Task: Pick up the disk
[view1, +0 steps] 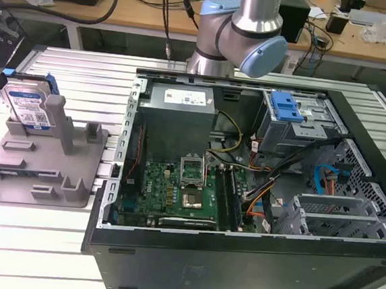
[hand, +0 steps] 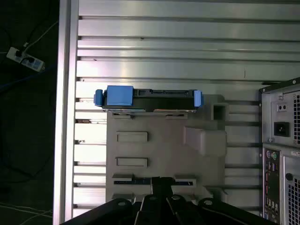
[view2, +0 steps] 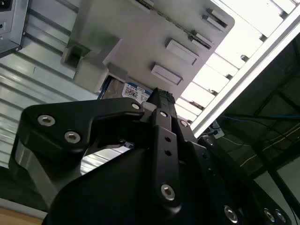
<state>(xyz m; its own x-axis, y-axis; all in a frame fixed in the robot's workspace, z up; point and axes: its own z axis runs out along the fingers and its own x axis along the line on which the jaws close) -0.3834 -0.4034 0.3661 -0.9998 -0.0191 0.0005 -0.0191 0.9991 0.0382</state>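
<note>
Standing on edge in the grey tray [view1: 42, 172], the disk [view1: 30, 106] is apart from the narrow, empty hand [hand: 161, 182].

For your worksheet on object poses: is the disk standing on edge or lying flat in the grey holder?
Standing on edge: in the exterior view the disk rises upright from the grey holder, its label face visible.
</note>
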